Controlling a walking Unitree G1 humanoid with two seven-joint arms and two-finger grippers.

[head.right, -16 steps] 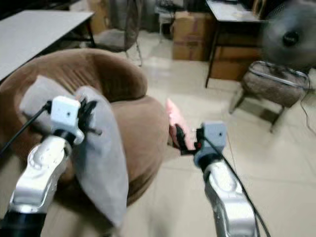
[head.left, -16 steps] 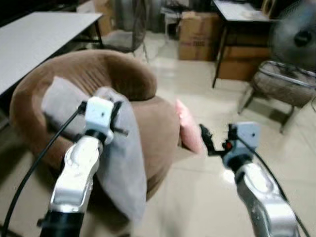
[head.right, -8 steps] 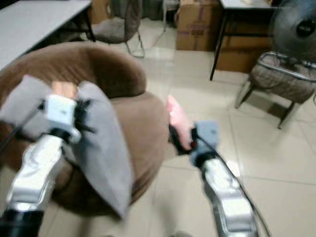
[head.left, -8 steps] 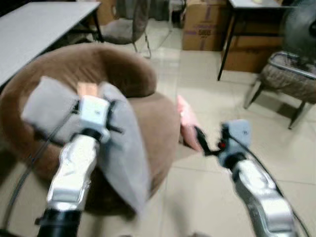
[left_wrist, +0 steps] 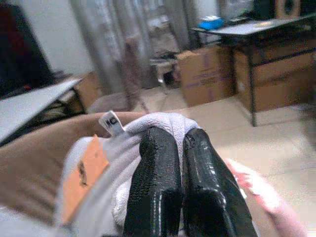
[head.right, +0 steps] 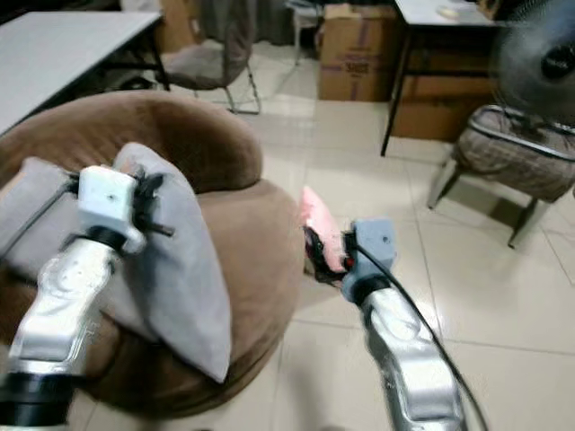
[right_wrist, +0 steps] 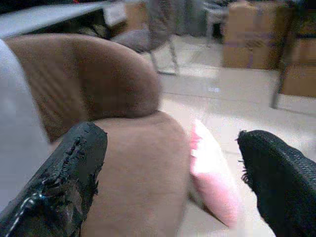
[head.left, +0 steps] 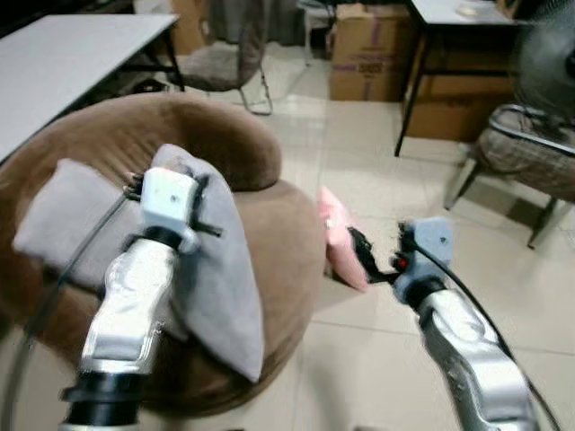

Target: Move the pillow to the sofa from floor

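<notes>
A grey pillow (head.left: 220, 269) hangs over the seat of the round brown sofa (head.left: 207, 135), its lower corner drooping past the seat's front edge. My left gripper (left_wrist: 180, 148) is shut on the pillow's top edge, beside a white tag (left_wrist: 112, 122) and an orange label (left_wrist: 84, 170). A pink pillow (head.left: 337, 235) leans against the sofa's right side on the floor. My right gripper (right_wrist: 170, 136) is open and hovers just in front of the pink pillow (right_wrist: 212, 173) without touching it.
A white table (head.left: 63, 54) stands at the far left. Behind the sofa are a metal chair (head.left: 225, 54), cardboard boxes (head.left: 368, 54) and a black desk (head.left: 449, 18). A cushioned chair (head.left: 530, 153) with a fan sits at the right. Tiled floor (head.left: 359, 359) lies ahead.
The camera has shifted. My left gripper has carried the grey pillow a little farther over the sofa seat. The right gripper stays open by the pink pillow.
</notes>
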